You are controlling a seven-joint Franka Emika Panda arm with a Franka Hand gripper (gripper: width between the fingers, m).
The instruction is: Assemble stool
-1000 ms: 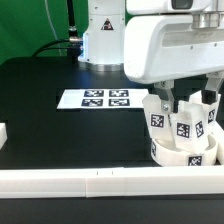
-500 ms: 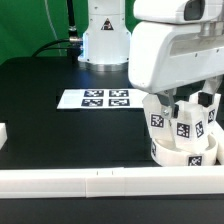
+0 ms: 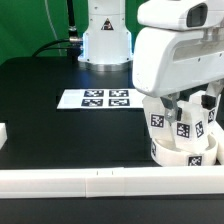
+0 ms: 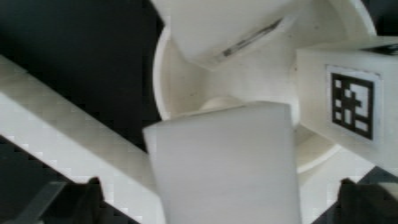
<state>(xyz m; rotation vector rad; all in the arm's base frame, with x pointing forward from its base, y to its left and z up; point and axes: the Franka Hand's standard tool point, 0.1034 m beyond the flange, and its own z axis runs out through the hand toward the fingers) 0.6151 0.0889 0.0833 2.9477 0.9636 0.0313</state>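
The round white stool seat [image 3: 183, 153] lies at the exterior view's right, by the front rail. Three white legs with black-and-white tags [image 3: 158, 122] [image 3: 185, 127] [image 3: 210, 115] stand upright on it. My gripper [image 3: 187, 103] hangs right over the legs, its dark fingers [image 3: 168, 100] reaching down among them. In the wrist view, one leg [image 4: 214, 160] stands between my fingertips [image 4: 80, 195]. There is a gap on each side, so the gripper [image 4: 217, 200] is open around it. A second, tagged leg [image 4: 350, 95] and the seat [image 4: 196, 70] show beyond.
The marker board [image 3: 97, 98] lies mid-table on the black top. A long white rail [image 3: 90, 183] runs along the front edge and also shows in the wrist view [image 4: 54, 110]. A small white block [image 3: 3, 133] sits at the left edge. The robot base [image 3: 105, 35] stands at the back.
The arm's upper body has shifted lower and to the exterior view's right. The seat and the three legs have not moved.
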